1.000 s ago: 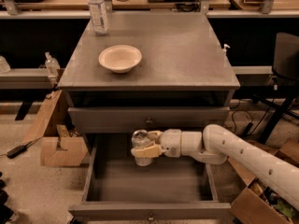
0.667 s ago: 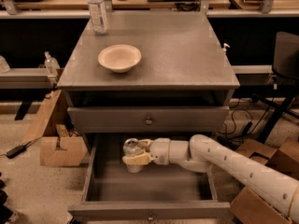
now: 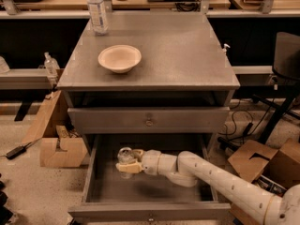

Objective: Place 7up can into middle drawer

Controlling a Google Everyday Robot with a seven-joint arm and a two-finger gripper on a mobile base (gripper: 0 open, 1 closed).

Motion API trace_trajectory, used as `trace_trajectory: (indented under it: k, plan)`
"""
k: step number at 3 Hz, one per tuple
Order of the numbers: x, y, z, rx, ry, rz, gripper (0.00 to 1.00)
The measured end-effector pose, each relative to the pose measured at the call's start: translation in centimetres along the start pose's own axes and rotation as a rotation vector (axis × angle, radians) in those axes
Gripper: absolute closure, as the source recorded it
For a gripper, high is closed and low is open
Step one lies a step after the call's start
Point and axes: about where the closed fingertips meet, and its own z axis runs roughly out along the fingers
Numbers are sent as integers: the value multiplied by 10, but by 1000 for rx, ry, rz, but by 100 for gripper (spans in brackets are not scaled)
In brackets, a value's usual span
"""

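Note:
The middle drawer [image 3: 154, 191] is pulled open below the cabinet top, showing its plain grey floor. My gripper [image 3: 128, 163] reaches in from the right on a white arm and sits over the left part of the drawer floor. It is shut on the 7up can [image 3: 124, 155], a small silvery can held upright between the tan fingers [image 3: 126, 168]. The can is low inside the drawer. I cannot tell if its base touches the floor.
The upper drawer [image 3: 149, 121] is closed with a brass knob. A tan bowl [image 3: 119, 58] and a clear water bottle [image 3: 97, 4] stand on the cabinet top [image 3: 187, 55]. Cardboard boxes lie on the floor at left [image 3: 61, 150] and right [image 3: 262, 165].
The arm has moved left and down into the open drawer, carrying the can from the drawer's middle to its left part.

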Motion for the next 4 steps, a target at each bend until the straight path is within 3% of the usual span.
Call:
trace_trajectory:
  k: [3,4]
  plan:
    - [57,-12,52,-16,-68,-104,100]
    - [60,-10,54,-18,-72,-112,86]
